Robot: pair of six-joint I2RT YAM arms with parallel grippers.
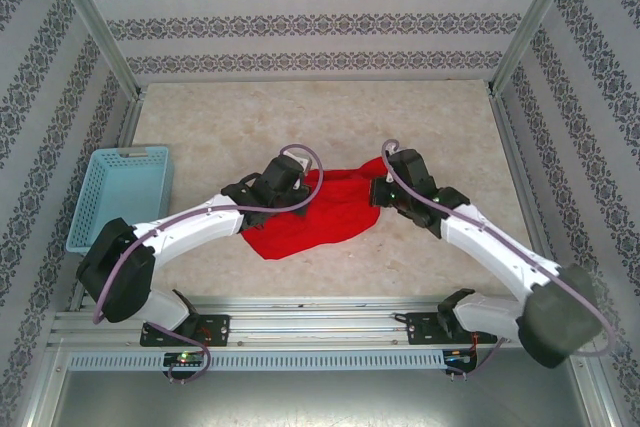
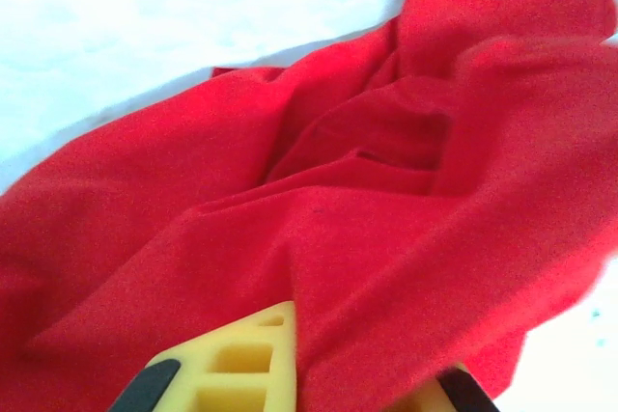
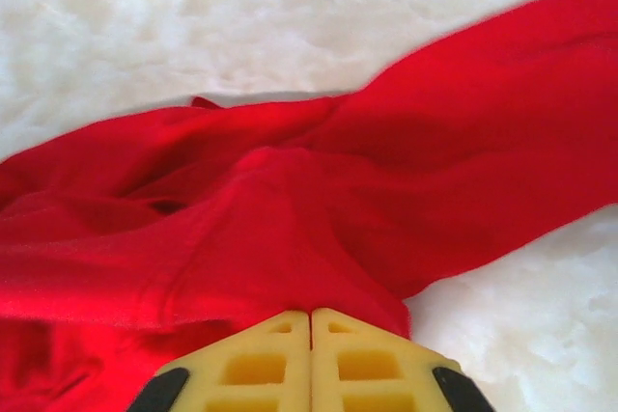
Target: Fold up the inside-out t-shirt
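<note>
we see the inside-out t-shirt (image 1: 322, 215) lying in a crumpled red heap on the table (image 1: 300, 112), about mid-table and a bit toward the near edge, between the two arms. it's not flat: folds and ridges run all over it, w/ one lobe reaching out toward the right arm.

left gripper (image 1: 306, 187) sits over the shirt's left-upper part. in the left wrist view the cloth (image 2: 290, 190) drapes across the left gripper (image 2: 367, 354) and runs down between the yellow fingers (image 2: 241, 359), hiding most of the far one. jaws are closed, clamped on the red fabric.

right gripper (image 1: 380, 193) is at the shirt's right tip. in the right wrist view its fingers (image 3: 261, 364) are pressed together, just a thin seam between them, so the right gripper (image 3: 311, 317) is closed. a ridge of the shirt (image 3: 290, 200) runs right up to the tips; we can't tell whether any cloth is nipped there.

light blue mesh basket (image 1: 128, 155) stands at the table's left side, well apart from the shirt.
</note>
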